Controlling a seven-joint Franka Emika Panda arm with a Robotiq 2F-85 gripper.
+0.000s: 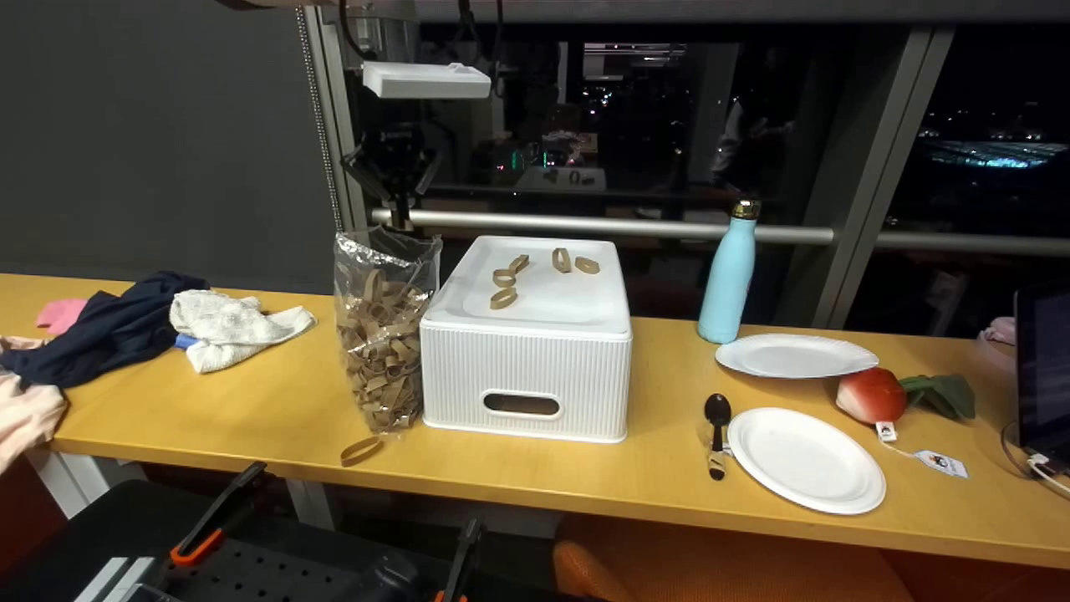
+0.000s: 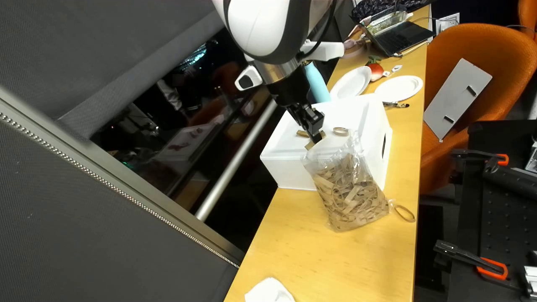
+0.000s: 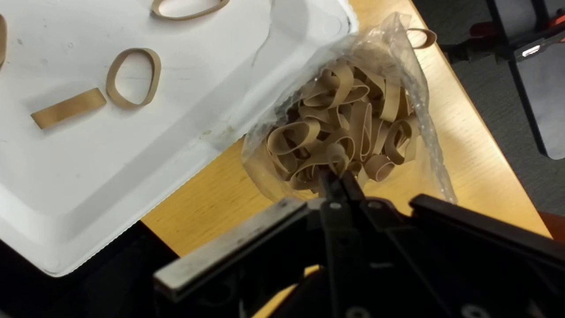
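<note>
Wrist view: the jaws of the gripper (image 3: 338,179) are pressed tip to tip, with no gap seen between them, close to the rim of a clear bag (image 3: 426,106) filled with tan bands (image 3: 344,84). A blurred loop (image 3: 337,152) is shown right at the tips; whether it is gripped or merely contained in the bag beyond cannot be told.

The bag is stood upright on the tabletop (image 1: 251,401), near the front edge, the one away from the window (image 1: 652,117), and just beside a ribbed white box (image 1: 527,359). On the box's lid (image 1: 552,297), five loose bands (image 1: 588,266) are scattered: three toward the edge facing the bag, two farther across. One more band (image 1: 361,451) is seen by the tabletop's front edge, before the bag.

In an exterior view, cloths (image 1: 238,326) are heaped toward the tabletop's left end. On the other side of the box, a blue bottle (image 1: 726,284) is stood at the back edge, with one plate (image 1: 798,355) set beside it and a second plate (image 1: 807,460) placed at the front edge, a black spoon (image 1: 717,428) laid alongside. A red-and-white radish (image 1: 872,397) with a paper tag (image 1: 942,462) is placed between the back plate and a laptop (image 1: 1047,368) at the right end.
</note>
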